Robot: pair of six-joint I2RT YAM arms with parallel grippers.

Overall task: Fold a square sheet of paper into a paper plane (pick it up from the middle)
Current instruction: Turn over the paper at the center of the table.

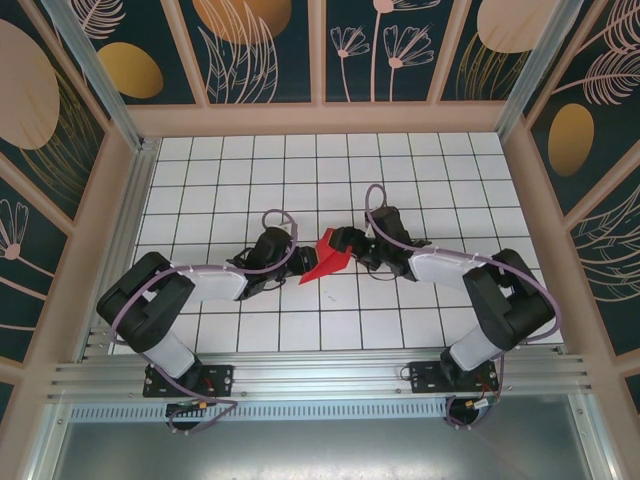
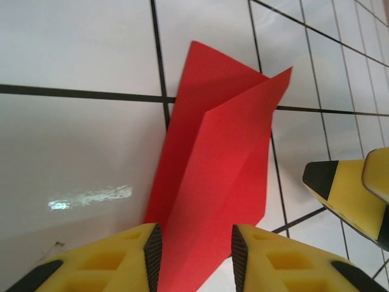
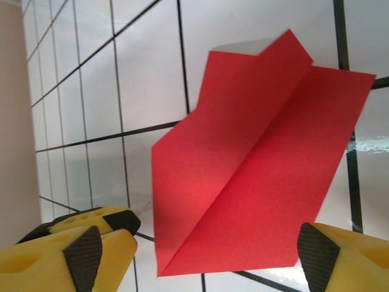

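My left gripper [image 2: 196, 246] has its fingers a little apart, one on each side of the folded red paper [image 1: 327, 256]. The paper sits in the middle of the bench [image 1: 400, 160]. My right gripper [image 3: 203, 255] is spread wide.

paper plane [image 1: 328, 255] | bright red, folded, centre crease — one flap raised | middle of table [image 1: 200, 160]

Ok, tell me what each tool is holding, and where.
Right tool: open, nothing held. Left tool straddles the red paper at one end; grip cannot be told.
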